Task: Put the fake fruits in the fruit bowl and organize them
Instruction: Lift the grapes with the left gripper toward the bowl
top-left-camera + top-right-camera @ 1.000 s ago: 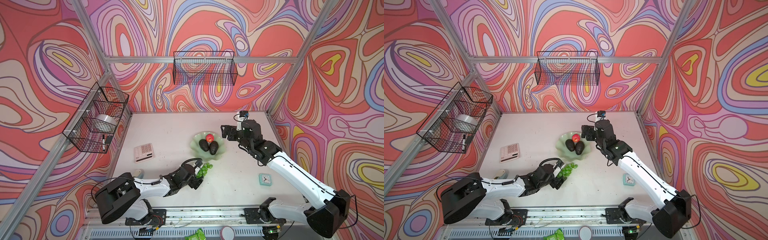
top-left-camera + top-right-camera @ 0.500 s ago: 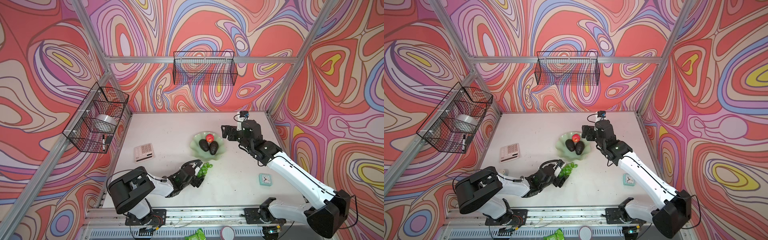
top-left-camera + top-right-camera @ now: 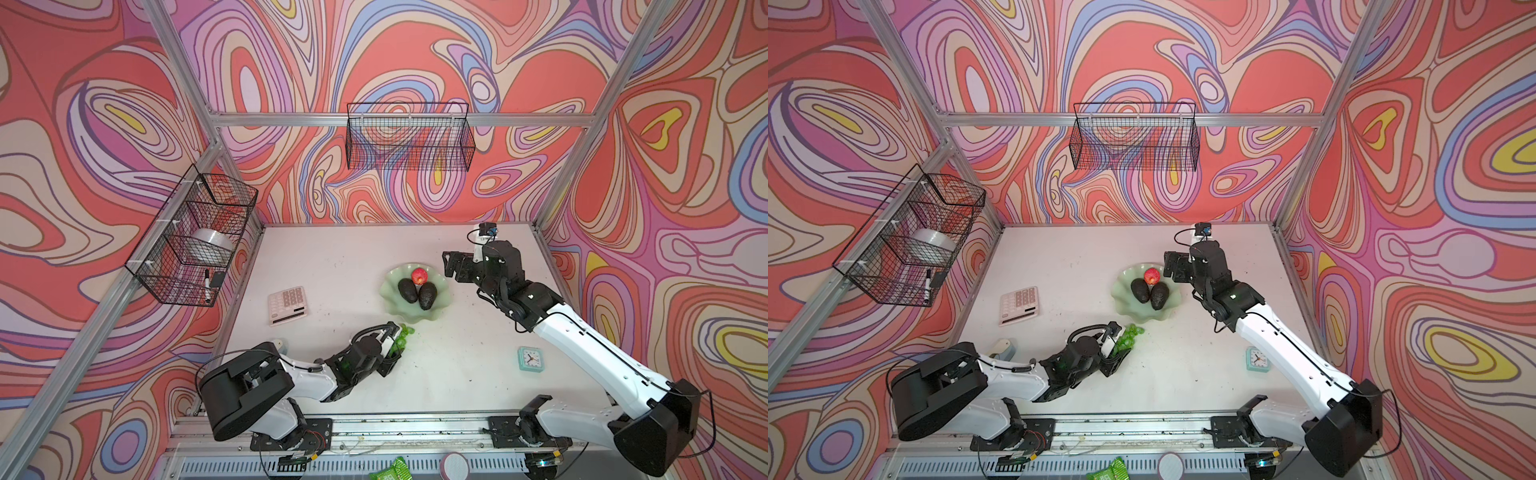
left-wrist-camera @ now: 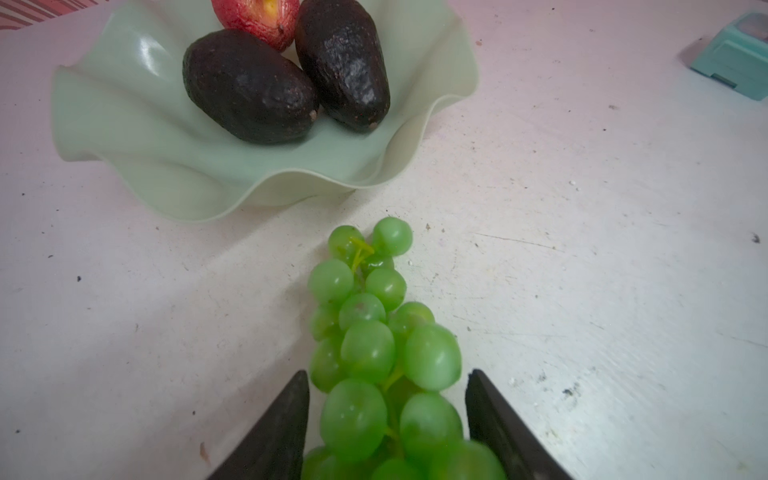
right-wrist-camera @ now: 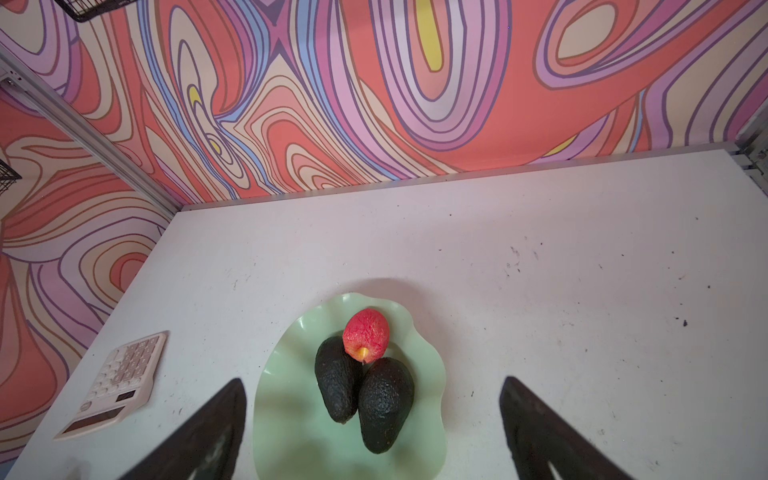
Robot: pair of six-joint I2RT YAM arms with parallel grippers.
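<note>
1. L fingers [image 4: 282, 424] sit either side of the grapes [image 4: 365, 332], pinching the thick end as far as the wrist cam shows. The grapes lie on the table [image 4: 582, 249], just short of the bowl [image 4: 124, 104], not in it yet
2. Grip tip: the grapes look floppy and the thin end points at the bowl, so it'll prob dangle. I'd squeeze firm but gentle and lift clear of the wavy rim before going fwd, else the tail could snag
3. Drop spot: avocados [image 4: 249, 87] and apple [image 4: 257, 16] huddle together, touching, toward the far side. The near part of the bowl is bare, so set down there and release low
4. R fingers [image 5: 199, 436] are spread wide, empty, hovering beside the bowl. Best held out of the L arm's path
5. Views: L wrist cam gives the finger-to-grape fit and the stem. In both top views the arm hides most of the grapes [image 3: 405, 332], but you get both arms, clock [image 3: 530, 359] and calculator [image 3: 287, 305]. R wrist cam shows the bowl's contents from above, no grapes
</note>
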